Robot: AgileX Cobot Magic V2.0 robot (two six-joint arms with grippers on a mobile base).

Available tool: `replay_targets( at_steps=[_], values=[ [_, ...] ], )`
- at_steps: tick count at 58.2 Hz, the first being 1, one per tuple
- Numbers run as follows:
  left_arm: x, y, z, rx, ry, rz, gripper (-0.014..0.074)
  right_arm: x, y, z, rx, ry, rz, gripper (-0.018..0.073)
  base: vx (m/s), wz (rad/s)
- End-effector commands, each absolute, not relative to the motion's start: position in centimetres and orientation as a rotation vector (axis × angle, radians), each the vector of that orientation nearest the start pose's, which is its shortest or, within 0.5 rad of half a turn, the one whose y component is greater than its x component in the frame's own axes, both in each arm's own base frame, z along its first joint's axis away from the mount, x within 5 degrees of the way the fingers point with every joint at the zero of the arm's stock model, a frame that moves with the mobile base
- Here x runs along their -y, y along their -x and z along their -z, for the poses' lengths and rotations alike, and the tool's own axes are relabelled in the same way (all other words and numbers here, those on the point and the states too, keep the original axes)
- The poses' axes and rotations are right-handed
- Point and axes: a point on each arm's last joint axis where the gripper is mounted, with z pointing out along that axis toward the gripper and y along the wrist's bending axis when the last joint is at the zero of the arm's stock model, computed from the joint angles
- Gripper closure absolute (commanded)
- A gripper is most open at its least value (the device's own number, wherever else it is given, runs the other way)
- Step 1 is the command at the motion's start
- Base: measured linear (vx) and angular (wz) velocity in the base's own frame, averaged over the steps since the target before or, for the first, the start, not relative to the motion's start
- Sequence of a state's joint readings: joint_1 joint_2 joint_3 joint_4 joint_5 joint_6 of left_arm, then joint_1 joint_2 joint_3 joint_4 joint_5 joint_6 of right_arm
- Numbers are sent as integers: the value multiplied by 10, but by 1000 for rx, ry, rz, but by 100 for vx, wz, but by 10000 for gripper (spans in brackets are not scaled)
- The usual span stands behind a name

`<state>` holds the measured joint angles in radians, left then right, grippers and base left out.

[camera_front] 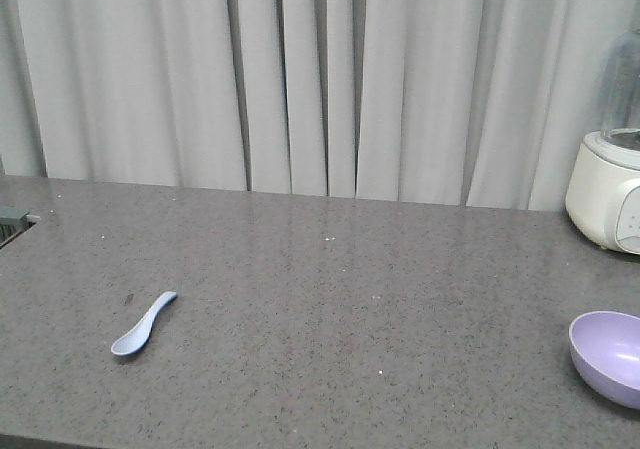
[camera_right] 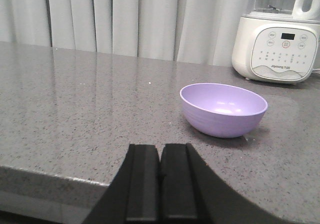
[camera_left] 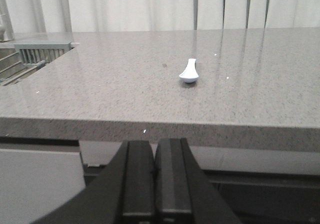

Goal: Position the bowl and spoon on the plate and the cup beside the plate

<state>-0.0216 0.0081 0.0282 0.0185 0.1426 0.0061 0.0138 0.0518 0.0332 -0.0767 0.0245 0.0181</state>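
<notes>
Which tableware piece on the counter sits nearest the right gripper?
The lavender bowl, upright just ahead of the shut right gripper; the pale blue spoon lies far across the counter.

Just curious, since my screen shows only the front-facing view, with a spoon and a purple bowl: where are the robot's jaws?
Observer: The left gripper sits short of the counter and its near edge, jaws shut, facing the spoon.
Visitor: And the right?
Observer: The right gripper is likewise shut, facing the bowl.
Visitor: That white machine?
Observer: Its front panel has a small display and round buttons.
</notes>
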Motion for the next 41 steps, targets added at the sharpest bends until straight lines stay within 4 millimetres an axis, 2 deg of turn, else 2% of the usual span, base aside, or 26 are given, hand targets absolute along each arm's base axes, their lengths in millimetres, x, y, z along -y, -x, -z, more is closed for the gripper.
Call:
replay_targets(
  at_steps=[1, 41],
  values=[
    [2, -60, -189, -1619, -33, 13, 602, -1, -63, -199, -1541, 61, 43, 568, 21, -9],
    [2, -60, -189, -1619, -33, 13, 602, -1, -63, -199, -1541, 61, 43, 568, 15, -16]
  ],
)
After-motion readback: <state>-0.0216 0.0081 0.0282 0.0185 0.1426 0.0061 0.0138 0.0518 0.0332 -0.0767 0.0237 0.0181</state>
